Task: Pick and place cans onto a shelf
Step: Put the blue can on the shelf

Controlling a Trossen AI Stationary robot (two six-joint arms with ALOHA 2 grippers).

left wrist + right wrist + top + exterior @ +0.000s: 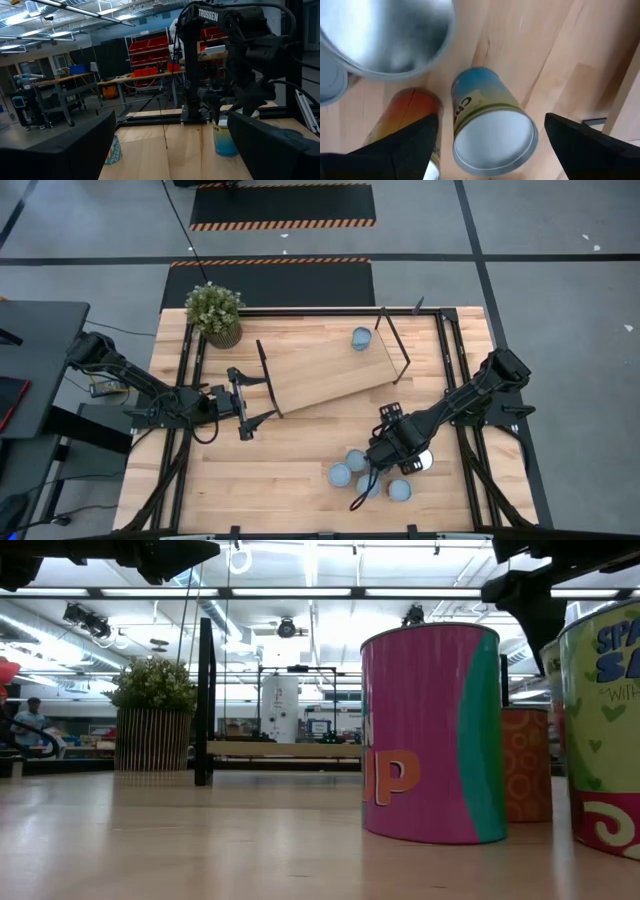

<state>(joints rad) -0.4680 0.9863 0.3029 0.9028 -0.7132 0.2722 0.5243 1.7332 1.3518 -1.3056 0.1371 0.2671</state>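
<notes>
High view: the shelf (325,370) lies skewed across the far half of the table (300,480), with 1 can (361,338) already standing on it near its right end. A cluster of about 4 cans (349,461) stands on the near right part of the table. The right gripper (382,465) hangs over this cluster, its jaws wide and empty. The left gripper (243,408) waits at the shelf's left end, also wide and empty, well apart from the cluster. The right arm is plainly the nearer.

Low view: a pink-and-green can (433,732) stands upright, an orange can (526,762) behind it. A potted plant (154,725) stands far left.

Left wrist view: a blue-and-yellow can (226,135) stands upright beneath the right arm; this level look confirms upright stance.

Right wrist view: the blue-and-yellow can (490,127) sits directly below, between the spread fingers (400,150), its long axis vertical. Judgement: a straight descent should bracket it; neighbouring cans stand close and risk being nudged.
</notes>
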